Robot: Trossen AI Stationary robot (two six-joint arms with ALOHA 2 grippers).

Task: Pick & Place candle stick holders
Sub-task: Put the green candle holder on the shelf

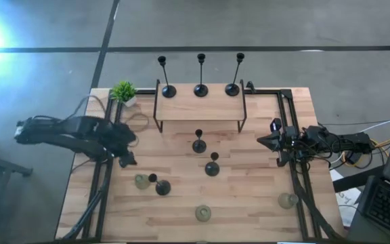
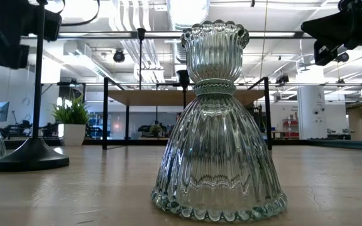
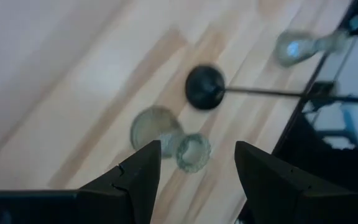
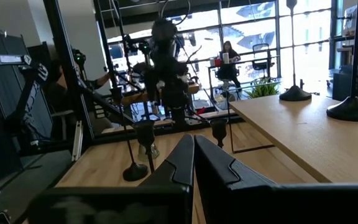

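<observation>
1. The left gripper point(image 1: 128, 160) hangs over the table's left side with its fingers point(image 3: 135, 177) half open and nothing between them. Seen past them in the left wrist view, a clear glass holder point(image 3: 166, 138) stands on the wood directly below the gap, not touched.
2. Just beyond that glass holder stands a tall black holder point(image 1: 162, 186); its round base point(image 3: 205, 88) lies close to the glass one.
3. The front glass holder point(image 2: 219, 125) fills the low view, upright at the table's near edge, ribbed with a beaded foot. A third glass holder point(image 1: 288, 200) stands near the right front corner.
4. The right gripper point(image 1: 272, 140) is held above the table's right side, its fingers point(image 4: 194, 163) pressed together and holding nothing, well apart from every holder.
5. Two more black holders stand mid-table: one point(image 1: 199, 144) in front of the shelf, another point(image 1: 212, 167) nearer the front.
6. On the wooden shelf point(image 1: 198, 108) at the back, three tall black holders point(image 1: 201, 89) stand in a row.
7. No writing can be read anywhere.
</observation>
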